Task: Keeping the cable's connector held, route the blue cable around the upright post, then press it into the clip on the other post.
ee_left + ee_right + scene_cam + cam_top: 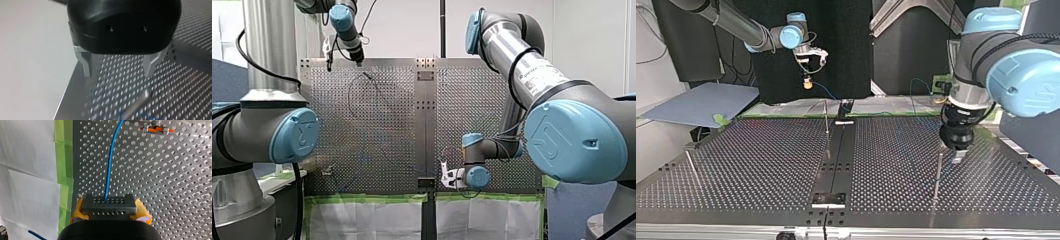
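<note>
Blue cable runs from the dark connector, which my right end effector clamps between yellow pads near the table's taped edge, out across the perforated surface toward the far post. It looks thin, light and limp: easy to bend round a post, prone to sag when slack, so take it just beside the post. My left end effector hangs wide open above that post, close to a table edge, with free room only inward
</note>
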Motion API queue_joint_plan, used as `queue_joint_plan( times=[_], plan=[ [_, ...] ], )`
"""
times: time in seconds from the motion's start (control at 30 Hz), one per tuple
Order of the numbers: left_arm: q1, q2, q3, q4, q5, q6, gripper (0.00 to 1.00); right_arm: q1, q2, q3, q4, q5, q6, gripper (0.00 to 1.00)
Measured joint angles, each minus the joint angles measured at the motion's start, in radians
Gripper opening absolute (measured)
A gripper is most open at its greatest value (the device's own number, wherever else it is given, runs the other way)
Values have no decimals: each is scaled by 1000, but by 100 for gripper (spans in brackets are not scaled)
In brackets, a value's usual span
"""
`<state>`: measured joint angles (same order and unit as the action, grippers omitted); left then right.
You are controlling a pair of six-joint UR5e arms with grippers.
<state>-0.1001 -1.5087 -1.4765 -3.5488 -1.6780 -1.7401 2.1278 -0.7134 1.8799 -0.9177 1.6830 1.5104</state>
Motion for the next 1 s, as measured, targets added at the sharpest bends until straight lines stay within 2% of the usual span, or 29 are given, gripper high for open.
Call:
queue_joint_plan(
  times=[0.13, 0.23, 0.43, 0.63, 1.0],
  plan=[
    [-29, -7, 0, 1, 31, 32, 99, -2, 0, 0, 1, 0, 2, 0],
    [-53, -25, 0, 6, 27, 57, 99, -3, 0, 0, 1, 1, 4, 0],
    [-103, -70, 0, 21, -15, 107, 99, -3, 0, 0, -2, 0, 13, 0],
    [-155, -87, 0, 61, -67, 159, 99, -4, 0, 0, -8, -3, 26, 0],
    [-264, -149, 0, 128, -176, 268, 99, -4, 1, 0, -8, -9, 29, 0]
  ],
)
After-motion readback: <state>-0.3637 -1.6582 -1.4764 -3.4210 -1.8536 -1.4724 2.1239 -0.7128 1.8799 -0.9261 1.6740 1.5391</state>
